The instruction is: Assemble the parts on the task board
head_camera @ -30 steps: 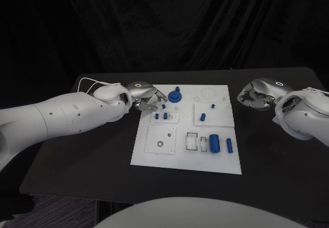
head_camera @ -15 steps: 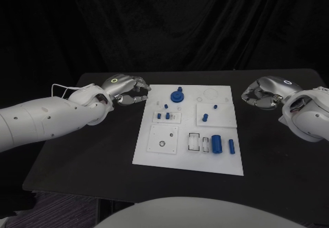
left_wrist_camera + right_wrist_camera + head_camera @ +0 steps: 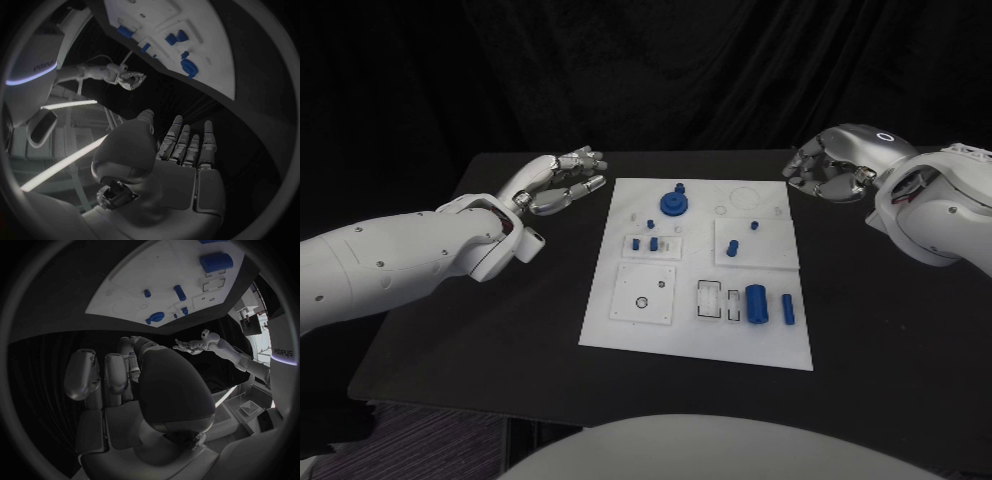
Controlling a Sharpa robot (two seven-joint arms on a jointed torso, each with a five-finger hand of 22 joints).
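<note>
Beside the task board (image 3: 700,330), left hand (image 3: 563,183) outspread, empty; right hand (image 3: 826,170) seemingly curled, empty.

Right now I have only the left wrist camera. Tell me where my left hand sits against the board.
Observer: In the head view the left hand hovers over the table, just off the board's far left corner.
Operator: Give me the right hand.
Observer: The right hand is off the far right corner, fingers curled in, nothing visible in them.
Operator: Now the board's near edge.
Observer: A thick blue cylinder lies there beside a thinner blue peg.
</note>
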